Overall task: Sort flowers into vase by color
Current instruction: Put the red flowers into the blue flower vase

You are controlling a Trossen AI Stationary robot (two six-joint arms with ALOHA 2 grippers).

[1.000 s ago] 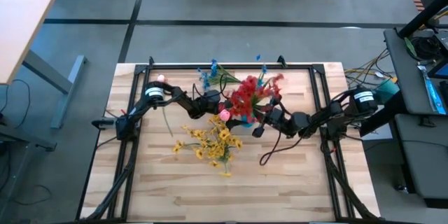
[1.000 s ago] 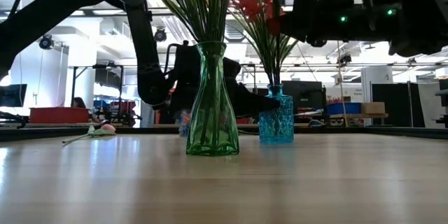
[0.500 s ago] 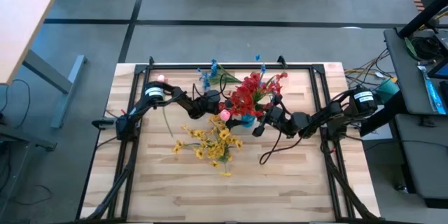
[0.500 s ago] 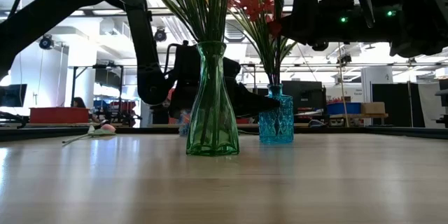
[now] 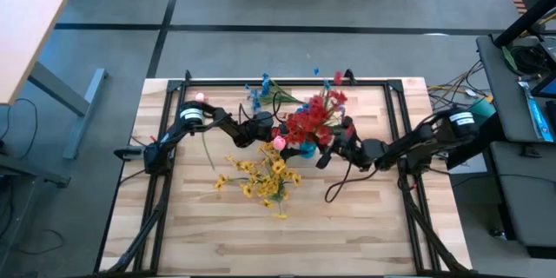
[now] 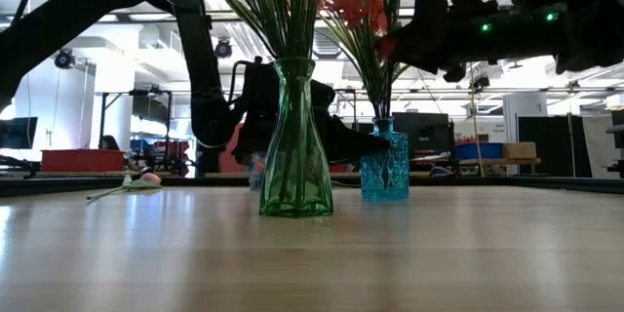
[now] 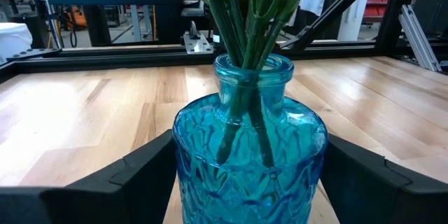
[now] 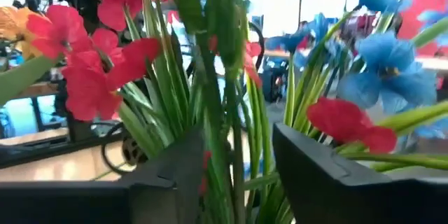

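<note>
Right tool [image 8: 238, 175] is standing open around the red flowers' [image 5: 306, 122] stems, up in the blue vase [image 6: 385, 168] mid-desk. Left tool [image 7: 245, 175] is bracketing that vase, open wide.

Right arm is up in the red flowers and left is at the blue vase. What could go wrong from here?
1. The right gripper fingers straddle green stems; pulling back could snag them and drag red flowers out.
2. The left gripper fingers flank the blue vase; a nudge might tip it, top-heavy with blooms.
</note>
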